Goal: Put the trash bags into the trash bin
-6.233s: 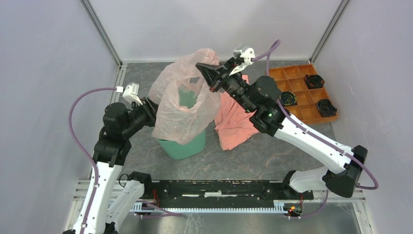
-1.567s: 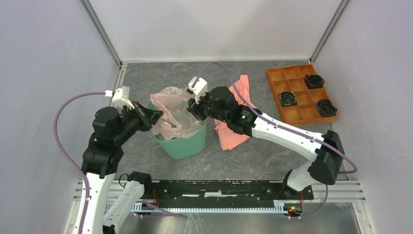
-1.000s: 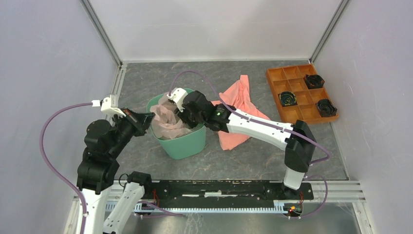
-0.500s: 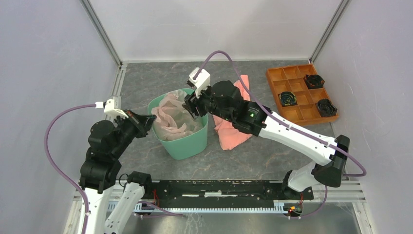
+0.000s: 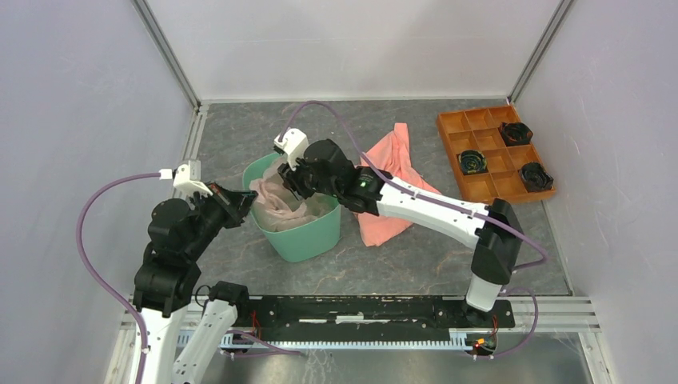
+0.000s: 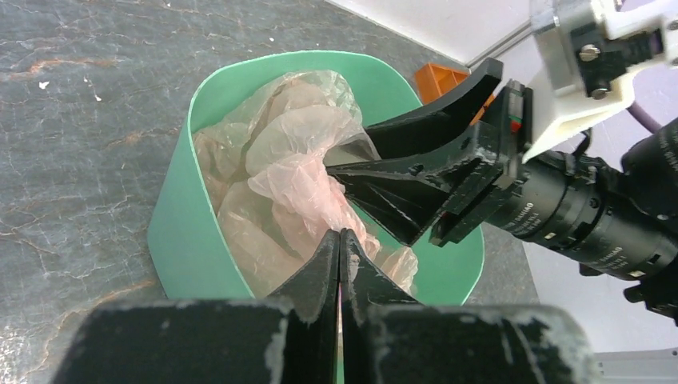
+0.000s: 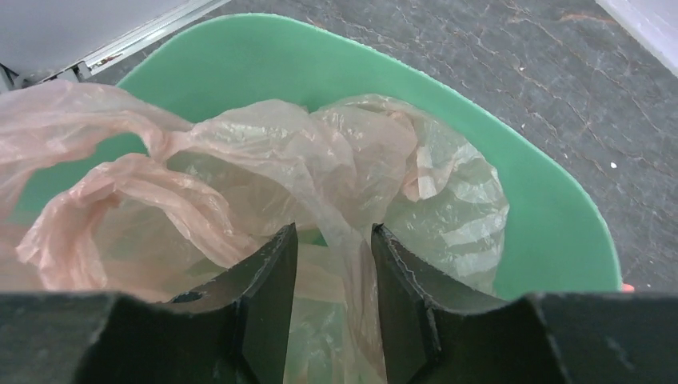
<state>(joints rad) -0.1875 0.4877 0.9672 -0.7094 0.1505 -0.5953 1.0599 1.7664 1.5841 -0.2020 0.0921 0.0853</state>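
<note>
The trash bin (image 5: 308,232) is a mint-green tub left of the table's middle. It also shows in the left wrist view (image 6: 180,232) and the right wrist view (image 7: 552,232). The trash bag (image 5: 280,206), thin crinkly pale pink film, lies crumpled inside the bin (image 6: 296,152) (image 7: 240,160). My left gripper (image 5: 248,199) is at the bin's left rim. Its jaws are shut (image 6: 340,234), with a bunched strand of the bag running into the tips. My right gripper (image 5: 286,182) (image 6: 352,152) reaches down into the bin. Its jaws are open (image 7: 333,228), astride a fold of the bag.
A salmon-orange cloth (image 5: 392,180) lies crumpled on the table just right of the bin, under my right arm. An orange compartment tray (image 5: 477,120) with three black round parts stands at the back right. Walls close in the left and right sides.
In the last half second my right gripper dropped from above the bin's right rim down and left into the bin onto the bag. My left gripper has barely moved.
</note>
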